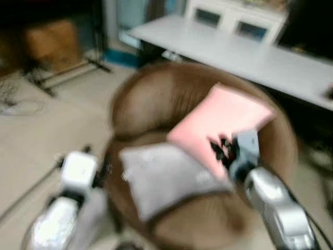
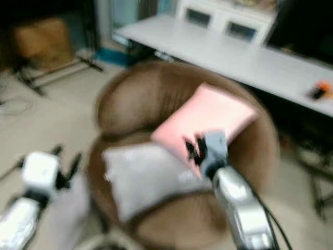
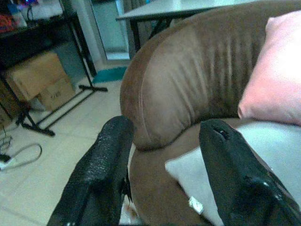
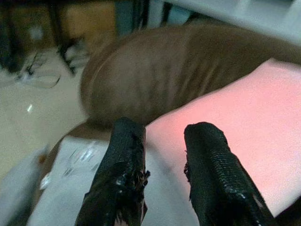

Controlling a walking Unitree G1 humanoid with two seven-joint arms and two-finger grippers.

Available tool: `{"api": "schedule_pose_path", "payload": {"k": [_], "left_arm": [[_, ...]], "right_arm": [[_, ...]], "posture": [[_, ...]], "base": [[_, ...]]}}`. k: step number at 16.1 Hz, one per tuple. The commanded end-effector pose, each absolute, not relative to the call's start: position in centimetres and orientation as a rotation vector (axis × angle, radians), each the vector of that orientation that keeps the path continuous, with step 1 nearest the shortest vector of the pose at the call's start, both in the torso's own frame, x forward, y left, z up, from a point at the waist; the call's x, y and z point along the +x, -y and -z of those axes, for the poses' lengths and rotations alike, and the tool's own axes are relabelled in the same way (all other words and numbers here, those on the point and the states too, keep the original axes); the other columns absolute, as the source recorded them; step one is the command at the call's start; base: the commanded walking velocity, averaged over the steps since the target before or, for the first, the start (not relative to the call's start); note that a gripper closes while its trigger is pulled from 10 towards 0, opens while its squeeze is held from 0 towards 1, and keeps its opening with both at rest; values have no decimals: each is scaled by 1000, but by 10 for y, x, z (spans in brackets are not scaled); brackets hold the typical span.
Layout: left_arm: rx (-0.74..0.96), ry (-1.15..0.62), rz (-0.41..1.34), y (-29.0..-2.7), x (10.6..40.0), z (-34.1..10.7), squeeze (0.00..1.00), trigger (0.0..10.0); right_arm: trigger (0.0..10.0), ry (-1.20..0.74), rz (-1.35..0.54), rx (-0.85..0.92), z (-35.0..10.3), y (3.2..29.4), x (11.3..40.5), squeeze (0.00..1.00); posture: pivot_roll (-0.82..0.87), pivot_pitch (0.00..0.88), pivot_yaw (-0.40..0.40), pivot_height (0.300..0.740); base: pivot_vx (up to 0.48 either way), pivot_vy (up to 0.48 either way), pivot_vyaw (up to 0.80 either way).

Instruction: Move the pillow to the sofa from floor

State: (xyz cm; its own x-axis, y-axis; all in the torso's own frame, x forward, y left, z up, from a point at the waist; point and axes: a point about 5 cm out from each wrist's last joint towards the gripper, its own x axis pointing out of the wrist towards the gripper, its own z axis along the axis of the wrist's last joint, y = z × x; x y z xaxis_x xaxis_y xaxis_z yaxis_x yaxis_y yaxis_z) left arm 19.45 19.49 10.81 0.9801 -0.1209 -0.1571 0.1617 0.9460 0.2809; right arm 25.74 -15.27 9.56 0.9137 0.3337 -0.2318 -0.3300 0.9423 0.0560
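Observation:
A pink pillow [image 1: 221, 122] leans against the back right of a round brown sofa [image 1: 151, 99]. Beside it, a grey pillow [image 1: 161, 177] lies flat on the seat. My right gripper [image 1: 221, 148] hovers at the pink pillow's lower edge; in the right wrist view its fingers [image 4: 127, 160] stand open, with nothing gripped and the pillow [image 4: 244, 127] just beyond them. My left gripper [image 2: 65, 159] is low by the sofa's left side and also open. Past the left gripper's fingers [image 3: 108, 160] are the sofa's armrest [image 3: 188, 80] and the grey pillow's corner [image 3: 197, 174]. The head views are blurred.
A long white table [image 1: 234, 52] runs behind the sofa, with a white cabinet [image 1: 234, 15] beyond it and an orange object [image 2: 322, 88] at its right end. To the left stand cardboard boxes [image 1: 49, 41] and black stand legs [image 1: 62, 73]; cables [image 1: 15, 104] lie on the tiled floor.

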Motion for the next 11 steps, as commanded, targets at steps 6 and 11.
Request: {"api": "schedule_pose_path", "payload": {"k": [6, 11], "left_arm": [[334, -106, 141, -198, 202, -114, 0, 10000], [333, -79, 88, -203, 212, -112, 0, 10000]], "right_arm": [[10000, -261, -233, 58, -94, 159, 259, 0], [10000, -300, -23, 147, -77, 169, 256, 0]], "posture": [[67, 0, -110, 740], [55, 0, -95, 740]], "base": [[0, 368, 191], [0, 366, 0]]}}
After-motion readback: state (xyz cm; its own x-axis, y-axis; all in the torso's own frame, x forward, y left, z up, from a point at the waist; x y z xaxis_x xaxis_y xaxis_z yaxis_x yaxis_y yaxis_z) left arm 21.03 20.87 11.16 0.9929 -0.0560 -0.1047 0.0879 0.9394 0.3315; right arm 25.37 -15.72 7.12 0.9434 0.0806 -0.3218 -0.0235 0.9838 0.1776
